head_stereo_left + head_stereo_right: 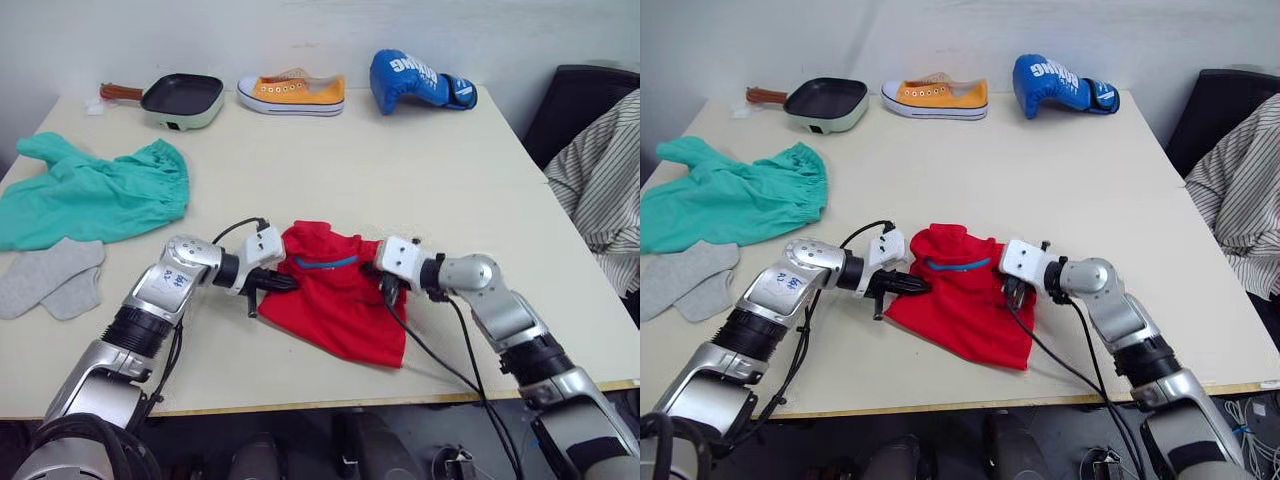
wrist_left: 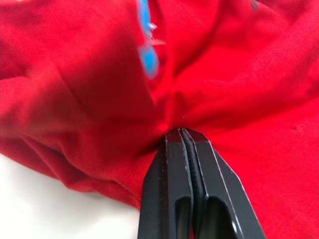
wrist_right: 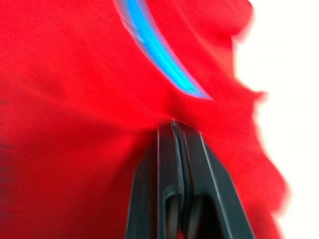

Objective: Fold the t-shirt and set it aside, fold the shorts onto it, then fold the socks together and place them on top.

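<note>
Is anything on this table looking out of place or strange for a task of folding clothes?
Yes. Along the far edge of the table lie a small black frying pan, an orange canvas sneaker and a blue boxing glove. None is laundry, and the shoe and glove lack partners.

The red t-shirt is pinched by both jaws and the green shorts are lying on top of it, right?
Not quite. Both grippers do pinch the t-shirt, the left gripper and the right gripper each with jaws shut on red cloth. But the shorts are not on it: the left eye view shows them lying apart on the table, off to the robot's left.
</note>
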You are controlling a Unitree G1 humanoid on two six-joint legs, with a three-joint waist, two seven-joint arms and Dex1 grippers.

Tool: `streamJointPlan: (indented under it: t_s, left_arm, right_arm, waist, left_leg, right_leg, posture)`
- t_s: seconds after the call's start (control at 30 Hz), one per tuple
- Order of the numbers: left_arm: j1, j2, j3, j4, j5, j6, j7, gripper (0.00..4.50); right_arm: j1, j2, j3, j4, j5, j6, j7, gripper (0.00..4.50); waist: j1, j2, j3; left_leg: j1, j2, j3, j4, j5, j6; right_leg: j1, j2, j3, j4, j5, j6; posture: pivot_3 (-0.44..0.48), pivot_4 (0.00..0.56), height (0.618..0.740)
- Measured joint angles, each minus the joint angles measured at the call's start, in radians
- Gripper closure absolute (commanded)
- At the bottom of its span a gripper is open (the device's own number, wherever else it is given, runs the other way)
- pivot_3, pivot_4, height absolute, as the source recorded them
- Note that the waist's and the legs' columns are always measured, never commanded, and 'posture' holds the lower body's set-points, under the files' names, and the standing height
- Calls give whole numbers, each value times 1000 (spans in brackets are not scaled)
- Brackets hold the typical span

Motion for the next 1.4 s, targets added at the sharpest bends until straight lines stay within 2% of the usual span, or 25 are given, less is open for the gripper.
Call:
streamJointPlan:
  t_s: [0.17,0.37,0.43,0.53,0.67,0.8,0.87,1.0,1.03,1.2,1.27,1.37,1.4]
  left_arm:
    - [91,66,9,-103,1,-18,-43,4443]
    - [223,156,39,-291,-26,49,-88,4443]
    - [239,163,52,-322,-31,78,-86,4443]
    - [241,151,94,-338,-100,192,-84,4443]
    - [166,123,130,-332,-209,318,-131,4443]
    - [3,25,159,-221,-231,332,-101,4443]
    - [-84,-52,140,-75,-174,265,-50,4443]
    - [-175,-140,62,237,-16,86,56,4443]
    - [-204,-156,46,335,29,22,90,4443]
    - [-300,-156,76,586,114,-216,195,4443]
    - [-295,-142,103,629,116,-276,193,4275]
    - [-209,-79,157,484,25,-269,-5,3567]
    - [-170,-45,170,405,-5,-257,-68,3236]
  right_arm:
    - [-27,2,-38,88,-26,-18,-64,4500]
    - [21,8,-107,26,55,39,-10,4500]
    - [50,12,-134,-49,113,67,26,4500]
    - [144,-11,-172,-299,255,133,128,4500]
    - [253,-91,-168,-477,303,197,214,4500]
    - [328,-122,-104,-521,279,219,246,4500]
    - [343,-130,-73,-521,245,227,240,4500]
    - [358,-153,-62,-534,214,225,241,4500]
    - [363,-168,-61,-544,212,223,244,4500]
    - [457,-219,-113,-611,251,234,267,4500]
    - [506,-217,-147,-631,295,257,268,4500]
    - [556,-187,-284,-666,429,403,223,4500]
    - [559,-187,-342,-671,496,481,214,4333]
  waist:
    - [-5,2,-2]
    - [-8,4,-4]
    - [-8,5,-3]
    - [-4,6,-3]
    - [6,5,-2]
    - [20,4,-1]
    - [24,4,-1]
    - [20,3,-1]
    - [22,3,-1]
    - [26,1,-2]
    - [25,1,-1]
    - [23,1,0]
    - [22,1,0]
  left_leg:
    - [3,0,1,-2,0,-1]
    - [6,1,1,-5,0,-1]
    - [6,1,1,-5,0,-1]
    - [4,1,-1,-5,-1,-2]
    - [-2,1,-4,-1,-1,-1]
    - [-3,-1,-4,0,-1,0]
    - [-3,-1,-3,0,0,0]
    - [-3,0,-2,-1,0,0]
    - [-3,0,-2,-1,0,0]
    - [-2,0,-2,-1,-1,0]
    - [-3,0,-2,-1,-1,0]
    - [-4,1,-1,-1,0,-1]
    - [-4,1,-1,-1,0,-2]
  right_leg:
    - [1,0,1,1,-1,-1]
    - [2,1,1,1,-1,-2]
    - [2,1,2,2,-1,-2]
    - [1,2,1,1,-2,-2]
    - [0,1,-2,0,-1,-1]
    - [0,1,-1,-2,0,1]
    - [0,1,-1,-2,0,1]
    - [-1,2,-1,-2,0,1]
    - [-2,2,-1,-2,0,1]
    - [-1,2,-1,-2,0,1]
    - [-1,2,-1,-2,0,1]
    - [-3,1,-1,0,0,0]
    - [-3,1,-1,0,0,0]
  posture:
    - [0,150,740]
    - [0,150,740]
    - [0,150,740]
    - [0,150,740]
    - [0,150,740]
    - [0,150,740]
    - [0,150,740]
    - [0,150,740]
    - [0,150,740]
    - [0,150,740]
    - [0,150,740]
    - [0,150,740]
    - [0,150,740]
